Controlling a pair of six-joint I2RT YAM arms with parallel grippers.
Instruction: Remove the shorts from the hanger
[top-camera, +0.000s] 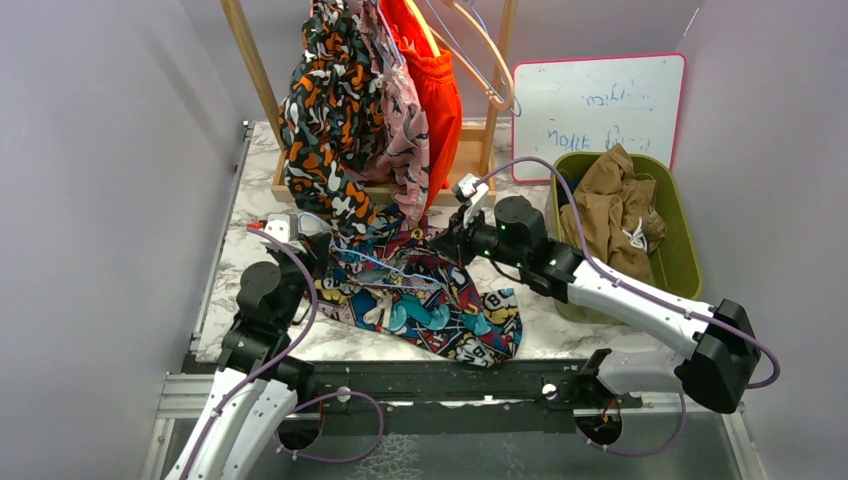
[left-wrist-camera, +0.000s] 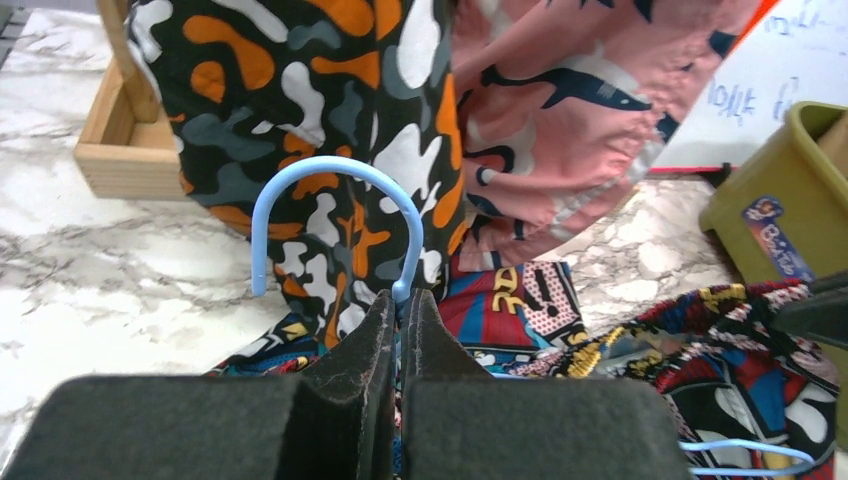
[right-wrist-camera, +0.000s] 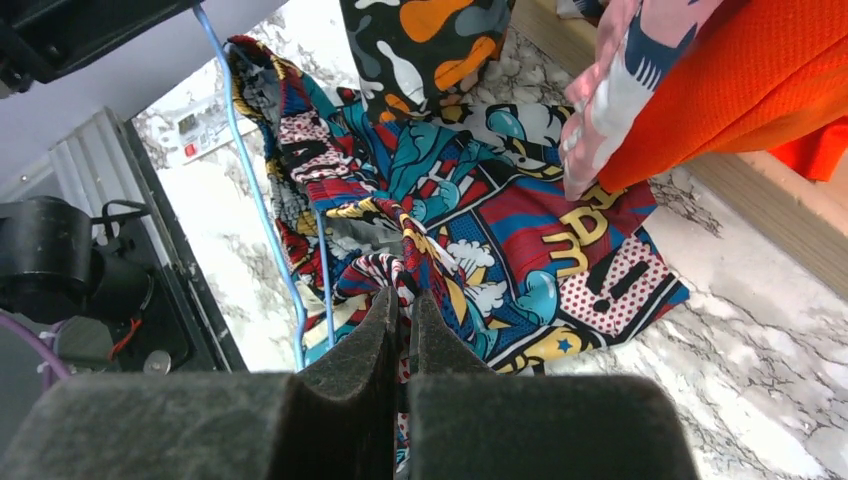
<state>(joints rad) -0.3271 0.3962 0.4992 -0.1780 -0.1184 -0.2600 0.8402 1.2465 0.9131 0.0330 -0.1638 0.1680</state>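
Observation:
The multicolour comic-print shorts (top-camera: 430, 300) lie crumpled on the marble table, still threaded on a light blue hanger (top-camera: 385, 262). My left gripper (left-wrist-camera: 400, 298) is shut on the hanger's neck, just below its hook (left-wrist-camera: 335, 175), at the shorts' left end (top-camera: 300, 240). The hanger's thin blue wire (right-wrist-camera: 258, 200) runs along the left side of the shorts (right-wrist-camera: 500, 230) in the right wrist view. My right gripper (right-wrist-camera: 402, 296) is shut on a bunched fold of the shorts near their far edge (top-camera: 445, 240).
A wooden rack (top-camera: 465, 160) at the back carries black-orange-white shorts (top-camera: 325, 120), pink print shorts (top-camera: 400, 120), orange shorts (top-camera: 437, 90) and bare hangers (top-camera: 480, 50). A green bin (top-camera: 680, 250) at the right holds tan shorts (top-camera: 615, 205). A whiteboard (top-camera: 600, 100) leans behind it.

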